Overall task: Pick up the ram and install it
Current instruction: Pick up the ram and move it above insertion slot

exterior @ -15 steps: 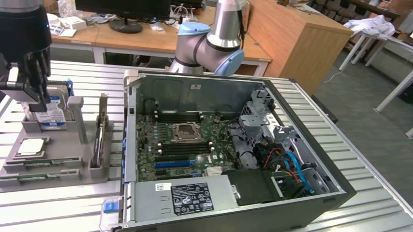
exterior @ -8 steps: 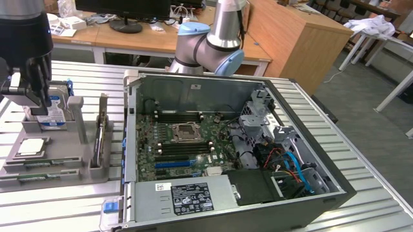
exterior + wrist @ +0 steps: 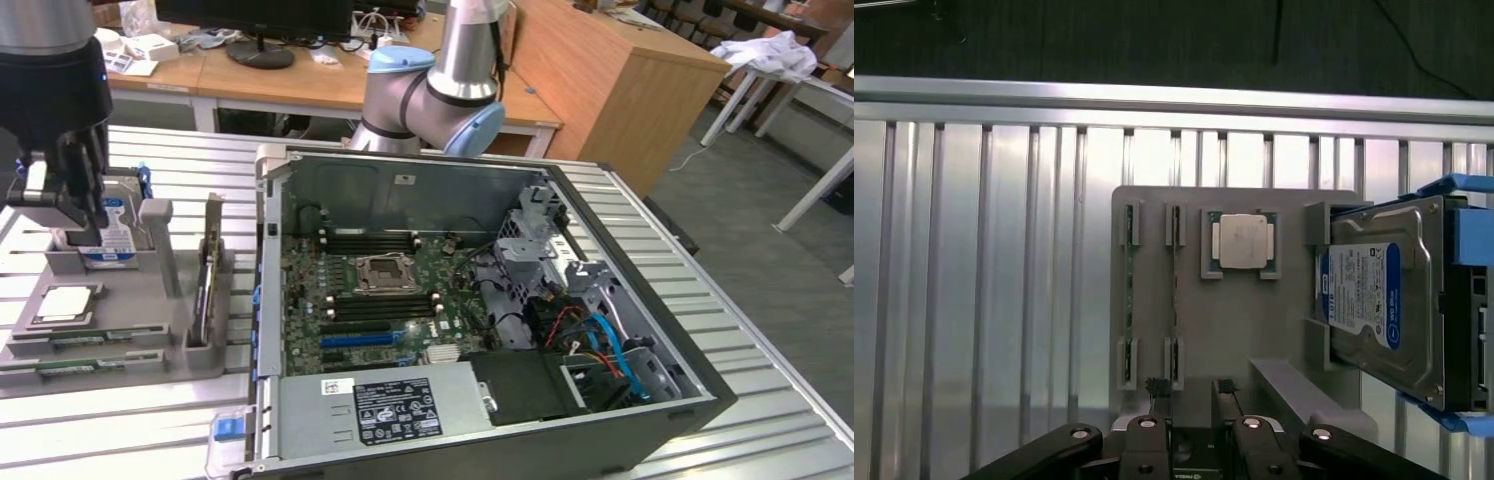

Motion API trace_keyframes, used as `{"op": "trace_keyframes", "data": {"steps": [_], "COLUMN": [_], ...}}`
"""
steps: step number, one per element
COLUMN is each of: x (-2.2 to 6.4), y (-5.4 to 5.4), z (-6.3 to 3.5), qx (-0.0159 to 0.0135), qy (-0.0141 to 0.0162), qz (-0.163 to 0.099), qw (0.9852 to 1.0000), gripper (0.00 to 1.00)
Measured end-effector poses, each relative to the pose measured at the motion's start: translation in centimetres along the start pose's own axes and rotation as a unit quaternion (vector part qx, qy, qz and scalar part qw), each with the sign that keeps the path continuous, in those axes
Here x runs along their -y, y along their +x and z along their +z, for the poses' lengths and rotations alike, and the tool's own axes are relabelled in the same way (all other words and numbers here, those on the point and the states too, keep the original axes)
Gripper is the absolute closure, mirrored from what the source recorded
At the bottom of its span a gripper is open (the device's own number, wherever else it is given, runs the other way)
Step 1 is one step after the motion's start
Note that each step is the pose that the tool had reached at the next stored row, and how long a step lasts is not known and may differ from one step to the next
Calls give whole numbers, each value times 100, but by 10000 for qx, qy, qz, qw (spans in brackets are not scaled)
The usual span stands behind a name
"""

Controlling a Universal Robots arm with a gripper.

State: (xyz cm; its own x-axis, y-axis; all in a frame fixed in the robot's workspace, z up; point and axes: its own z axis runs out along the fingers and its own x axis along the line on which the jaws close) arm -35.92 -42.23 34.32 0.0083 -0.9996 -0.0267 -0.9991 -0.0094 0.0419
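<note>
Two ram sticks stand on edge in slots of a grey holder tray [image 3: 1254,330]: ram [image 3: 1129,305] and a second ram [image 3: 1174,300], thin green strips. In the exterior view the ram sticks [image 3: 78,341] lie along the tray's [image 3: 134,360] near end. My gripper [image 3: 1189,390] hovers high over the tray, open, nothing between its fingers [image 3: 1155,392]. In the exterior view the gripper [image 3: 60,205] hangs above the tray's far end, near the hard drive. The open computer case [image 3: 467,300] shows its motherboard, with dark memory slots [image 3: 387,300] beside the processor socket [image 3: 387,270].
A square silver processor [image 3: 1242,243] and a blue-labelled hard drive [image 3: 1384,300] also sit in the tray. A tall thin card [image 3: 207,290] stands upright at the tray's side nearest the case. Cables [image 3: 601,340] and a power supply [image 3: 394,410] fill the case's near end. Ribbed metal table [image 3: 974,300] all around.
</note>
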Motion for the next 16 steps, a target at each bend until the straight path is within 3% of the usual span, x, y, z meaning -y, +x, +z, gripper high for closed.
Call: {"op": "trace_keyframes", "data": {"steps": [11, 16], "x": [2, -35], "y": [1, -1], "z": [42, 48], "qx": [0, 0], "qy": [0, 2], "qz": [0, 0], "qw": [10000, 10000], "gripper": [70, 70]}}
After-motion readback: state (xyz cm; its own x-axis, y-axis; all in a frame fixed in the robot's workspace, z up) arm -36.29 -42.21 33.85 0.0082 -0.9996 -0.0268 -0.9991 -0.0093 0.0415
